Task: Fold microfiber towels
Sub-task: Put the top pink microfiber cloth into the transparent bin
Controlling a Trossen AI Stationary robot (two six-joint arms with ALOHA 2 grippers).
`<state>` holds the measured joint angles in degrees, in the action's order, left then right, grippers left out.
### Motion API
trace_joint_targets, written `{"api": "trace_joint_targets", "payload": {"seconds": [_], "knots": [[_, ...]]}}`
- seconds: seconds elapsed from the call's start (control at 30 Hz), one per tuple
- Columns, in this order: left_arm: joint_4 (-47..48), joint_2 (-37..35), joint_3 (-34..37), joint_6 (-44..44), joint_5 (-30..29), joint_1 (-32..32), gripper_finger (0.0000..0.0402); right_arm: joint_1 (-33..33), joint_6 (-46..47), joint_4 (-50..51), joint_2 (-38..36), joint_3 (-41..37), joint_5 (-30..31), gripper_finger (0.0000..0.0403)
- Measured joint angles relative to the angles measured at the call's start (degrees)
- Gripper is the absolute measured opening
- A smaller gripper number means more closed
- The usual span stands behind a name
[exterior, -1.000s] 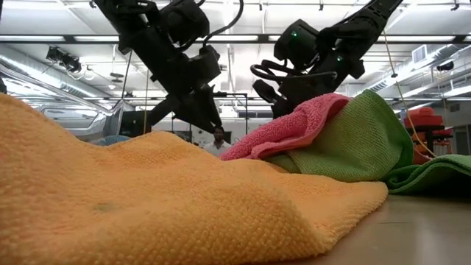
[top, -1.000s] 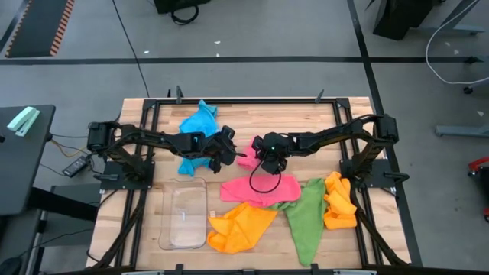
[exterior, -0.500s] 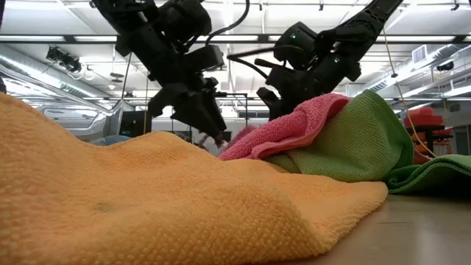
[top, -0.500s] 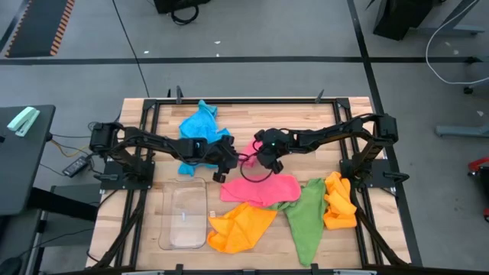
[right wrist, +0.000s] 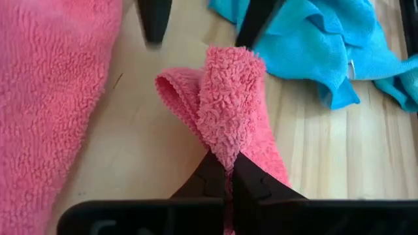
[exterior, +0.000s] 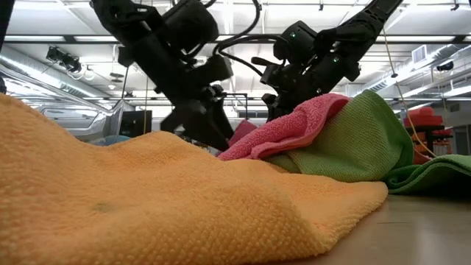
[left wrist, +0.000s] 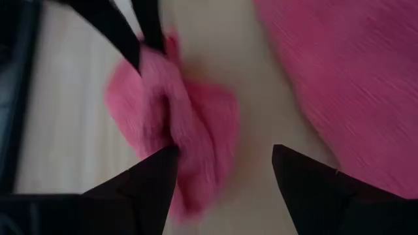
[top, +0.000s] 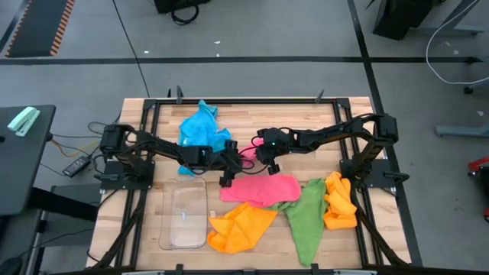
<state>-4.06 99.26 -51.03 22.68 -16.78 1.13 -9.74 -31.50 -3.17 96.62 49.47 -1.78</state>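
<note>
Two fingers of right gripper (right wrist: 225, 171) pinching small pink towel (right wrist: 225, 104), left gripper (left wrist: 222, 179) fingers spread beside it

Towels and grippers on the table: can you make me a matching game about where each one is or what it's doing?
Things:
1. blue towel
2. clear plastic tray
3. right gripper
4. left gripper

States:
A. open
B. shut on the small pink towel
C. at the table's far edge
D. beside an orange towel

Pairs: 1-C, 2-D, 3-B, 4-A
</note>
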Motion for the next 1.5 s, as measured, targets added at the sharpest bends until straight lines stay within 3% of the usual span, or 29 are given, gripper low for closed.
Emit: {"api": "trace_joint_targets", "payload": {"seconds": [0.13, 0.47, 0.77, 1.0, 1.13, 1.27, 1.5], "knots": [[-2.0, 1.1, 0.0, -1.5, -5.6, 0.4, 0.0256, 0.0, 2.0, -0.1, 0.0, 0.0, 0.0, 0.0006], [-2.1, 1.2, 0.0, -8.1, -7.6, 0.3, 0.0269, 0.0, 4.7, 0.2, 0.0, 0.0, 0.2, 0.0006], [1.4, 1.4, 1.1, -9.6, -14.1, 3.2, 0.0238, 0.0, 5.5, 0.2, 0.0, 0.0, 0.2, 0.0006], [-15.4, 0.5, 10.5, -3.1, -14.1, 4.5, 0.0183, 0.0, 6.8, 0.3, 0.0, 0.0, 0.2, 0.0006], [-24.4, -0.8, 14.5, -2.6, -14.1, 3.2, 0.0174, 0.0, 6.9, 0.3, 0.0, 0.0, 0.2, 0.0006], [-25.8, -1.2, 15.2, -4.4, -14.1, 1.5, 0.0203, 0.0, 6.9, 0.2, 0.0, 0.0, 0.2, 0.0006], [-26.1, -1.1, 15.2, -5.5, -7.1, 0.2, 0.0314, 0.0, 7.1, 0.2, 0.0, 0.0, 0.2, 0.0006]]}}
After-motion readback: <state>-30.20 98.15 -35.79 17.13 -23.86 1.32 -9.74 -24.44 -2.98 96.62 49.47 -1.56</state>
